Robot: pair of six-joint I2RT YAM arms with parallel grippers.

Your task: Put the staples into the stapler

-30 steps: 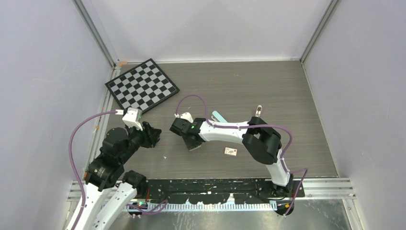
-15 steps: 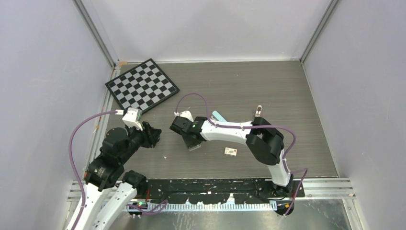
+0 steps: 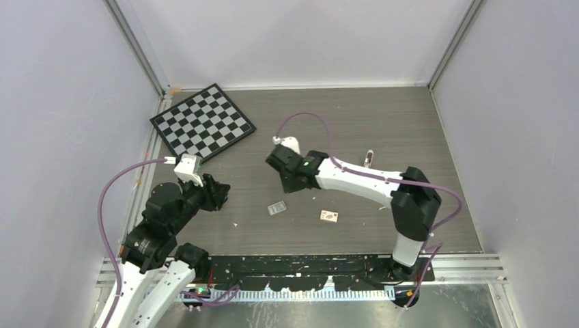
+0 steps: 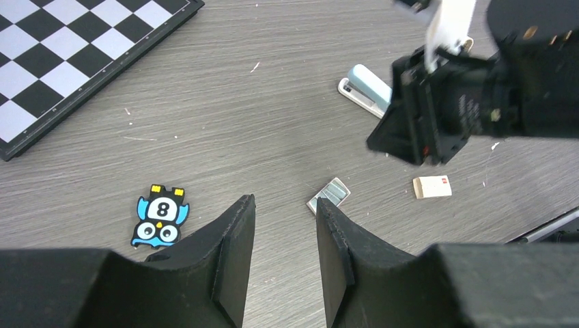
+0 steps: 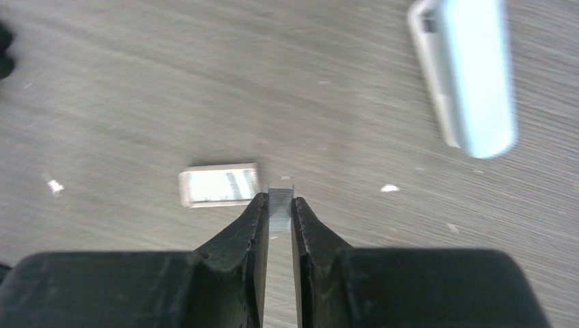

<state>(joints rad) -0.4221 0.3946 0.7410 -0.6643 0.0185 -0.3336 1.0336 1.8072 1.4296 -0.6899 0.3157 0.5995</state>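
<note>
A grey wood-grain surface (image 3: 410, 123) carries everything. A black-and-white chessboard (image 3: 203, 123) lies flat in its far left corner, turned diagonally. Near the middle lies the stapler (image 4: 365, 83), closed, pale teal top upward over a white base. Closer to the near edge and apart from it, a small silvery-grey block of staples (image 3: 276, 208) lies flat. A small white box with a red mark (image 3: 330, 216) sits near the block on its right. A black-and-blue owl tag bearing an 8 (image 4: 159, 215) lies well apart on the opposite side. A small silvery item (image 3: 369, 158), too small to identify, lies right of the middle. White flecks are scattered about.
</note>
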